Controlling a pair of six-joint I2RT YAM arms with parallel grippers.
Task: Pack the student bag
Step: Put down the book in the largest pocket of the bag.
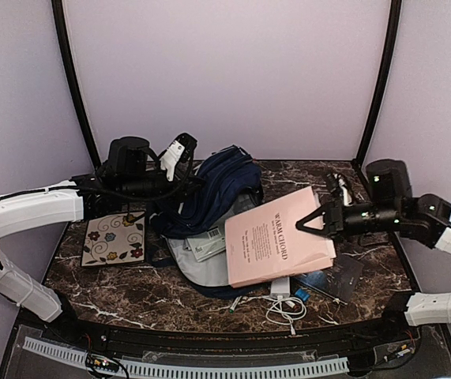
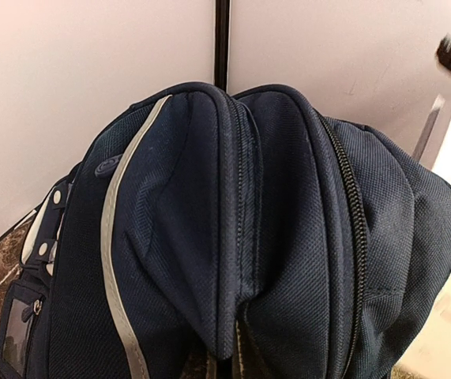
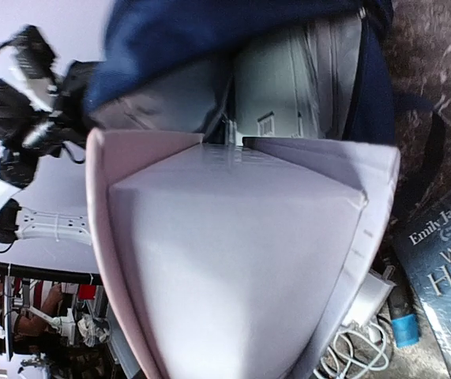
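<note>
- The student bag [image 1: 217, 189] is lying toward the back of the marble table [image 1: 122, 288], a little left of centre. Its navy top is bunching upward and its grey lining [image 1: 189, 264] is gaping open toward the near edge.
- The left gripper [image 1: 174, 167] is sitting at the bag's raised top with its jaws closed tight. In the left wrist view the navy fabric is gathering into a pinched fold at the bottom edge, so the gripper is holding the bag up by that fold. The fingers themselves are falling outside that view.
- A pale item [image 1: 209, 246] with a barcode is resting inside the opening, on the lining.
- The pink book [image 1: 276, 241] is being held tilted in the air, its left edge reaching over the lining at the bag's mouth.
- The right gripper [image 1: 313, 222] is clamping the book's right edge, jaws drawn in onto it. In the right wrist view the cover and pages are filling most of the frame.
- A dark book [image 1: 340, 276] with "Emily Jane" on its cover is lying flat just beside the pink book's near right corner.
- A white charger [image 1: 280, 286] with a coiled cable is lying near the front edge, a small blue object [image 1: 300, 294] just beside it.
- A floral card [image 1: 114, 239] is lying flat to the left of the bag.
</note>
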